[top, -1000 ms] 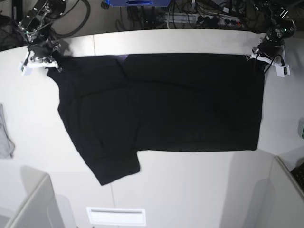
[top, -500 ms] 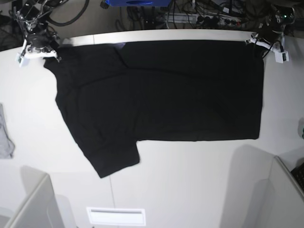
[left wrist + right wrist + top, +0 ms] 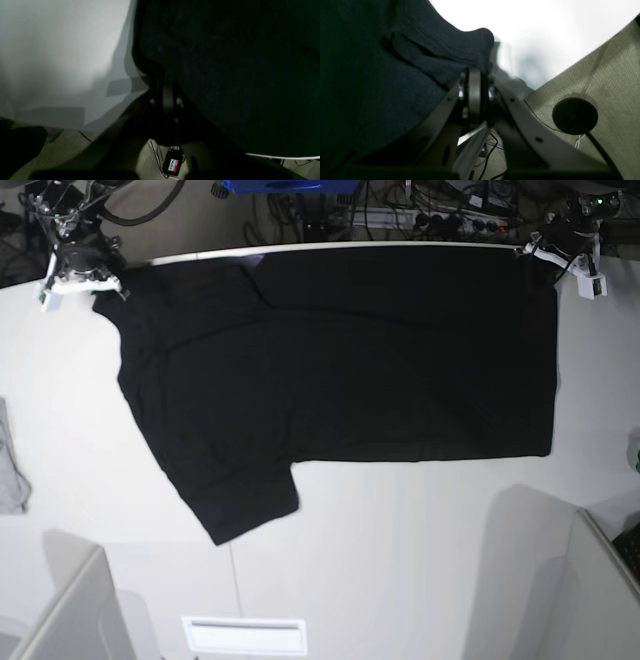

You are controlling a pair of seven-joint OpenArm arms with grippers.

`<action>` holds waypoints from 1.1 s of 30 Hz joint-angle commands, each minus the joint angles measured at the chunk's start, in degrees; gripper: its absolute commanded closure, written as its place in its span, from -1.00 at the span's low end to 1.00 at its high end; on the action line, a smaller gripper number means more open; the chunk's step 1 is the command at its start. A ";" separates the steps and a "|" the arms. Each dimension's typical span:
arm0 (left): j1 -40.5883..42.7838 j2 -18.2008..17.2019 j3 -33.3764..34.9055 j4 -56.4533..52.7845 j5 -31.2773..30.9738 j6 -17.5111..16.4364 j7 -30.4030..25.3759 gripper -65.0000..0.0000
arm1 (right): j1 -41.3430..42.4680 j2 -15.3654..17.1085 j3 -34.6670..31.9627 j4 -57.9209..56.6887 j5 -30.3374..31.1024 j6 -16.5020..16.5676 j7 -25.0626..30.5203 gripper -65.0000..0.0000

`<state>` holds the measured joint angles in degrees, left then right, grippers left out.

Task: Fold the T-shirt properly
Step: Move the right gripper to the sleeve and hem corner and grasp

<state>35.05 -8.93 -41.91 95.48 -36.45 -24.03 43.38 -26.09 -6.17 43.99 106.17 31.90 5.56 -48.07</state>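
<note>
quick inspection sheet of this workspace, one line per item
surface: white table, mostly bare in front.
job's things: large black cloth T-shirt spread out, one sleeve toward the near left.
clutter: small grey cloth at left edge.
grippers: left gripper and right gripper both shut on the shirt's far corners.
cables: tangle of dark cables behind the table.
surroundings: grey panels at the near corners.
</note>
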 commanded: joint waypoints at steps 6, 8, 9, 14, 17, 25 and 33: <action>0.34 -0.79 -0.51 0.91 -0.17 0.08 -0.25 0.60 | -0.07 0.50 0.28 1.21 0.41 -0.16 1.09 1.00; 0.34 -0.79 -0.51 0.91 -0.17 0.08 -0.25 0.26 | -0.68 0.50 0.28 1.21 0.41 -0.16 1.09 0.95; 0.34 -0.79 -0.77 0.91 -0.17 0.08 -0.25 0.12 | -0.86 0.50 0.36 1.30 0.41 -0.16 1.09 0.71; -0.01 -0.43 -7.63 0.56 -0.08 0.08 -0.25 -0.18 | -0.60 0.15 5.29 1.21 0.41 -0.16 1.17 -0.19; -0.37 -0.17 -13.34 0.56 0.27 0.16 -0.25 -0.18 | 0.46 0.33 8.36 1.30 0.41 0.11 1.17 -0.16; -2.30 -0.43 -22.75 1.79 -0.08 0.16 -0.25 -0.17 | 1.78 3.84 0.80 4.38 0.41 1.60 1.09 -0.16; -6.52 -0.35 -22.75 8.39 0.27 0.08 -0.25 0.72 | 7.23 5.25 -12.29 7.46 -0.12 3.01 1.09 -0.16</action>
<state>27.88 -8.45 -64.12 102.83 -35.77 -23.97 44.23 -19.11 -1.43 31.40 112.40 31.20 8.23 -48.18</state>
